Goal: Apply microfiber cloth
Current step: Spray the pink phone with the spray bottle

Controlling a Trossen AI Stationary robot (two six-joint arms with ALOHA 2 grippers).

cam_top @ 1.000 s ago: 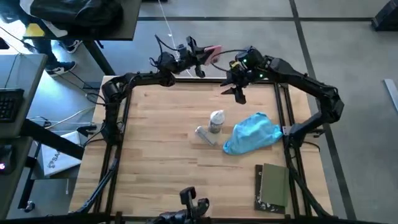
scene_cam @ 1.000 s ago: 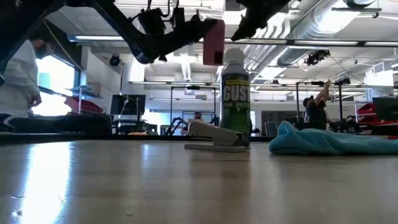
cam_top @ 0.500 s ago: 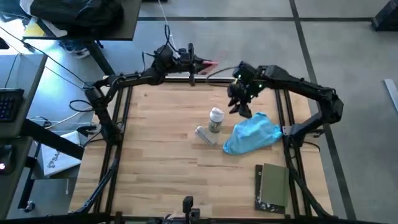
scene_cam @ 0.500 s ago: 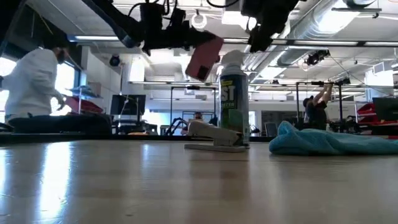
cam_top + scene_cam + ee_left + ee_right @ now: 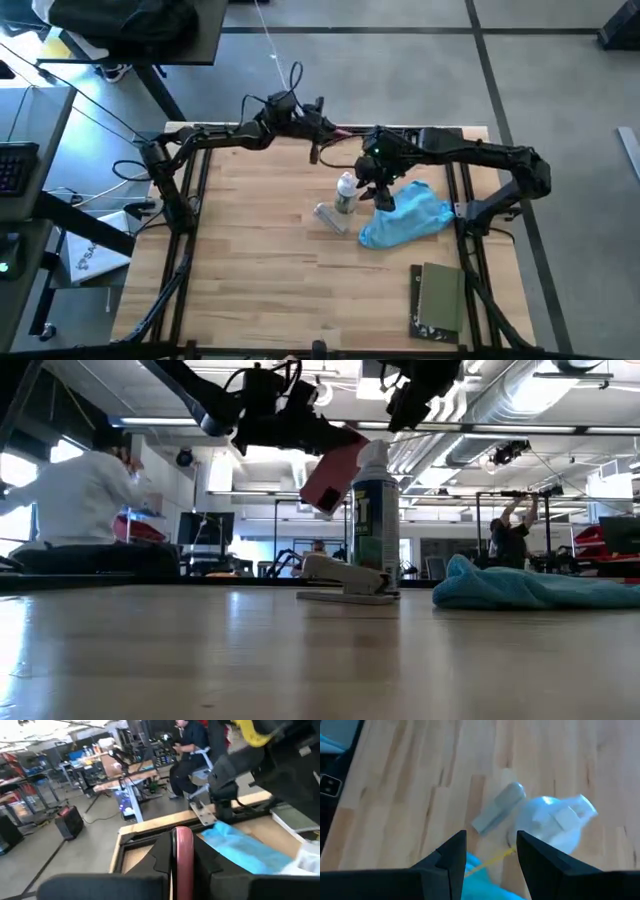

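Cloth (image 5: 405, 214) lying crumpled on counter (image 5: 250, 250), just beside bottle (image 5: 347, 192). We are hovering right hand (image 5: 381, 190), fingers parted and empty, between them. Left hand (image 5: 318, 128) gripping pink object (image 5: 333, 472). Risk: knocking bottle over while descending.

Bright overhead ceiling light, window glare on the table (image 5: 150, 650), blurred wrist views.

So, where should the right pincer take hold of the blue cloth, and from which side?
Take the microfiber cloth at its raised, bunched folds nearest the spray bottle, coming straight down from above. It lies heaped there, and the open right pincer hovers close to that end. Probably avoid the flat edge toward the olive book.
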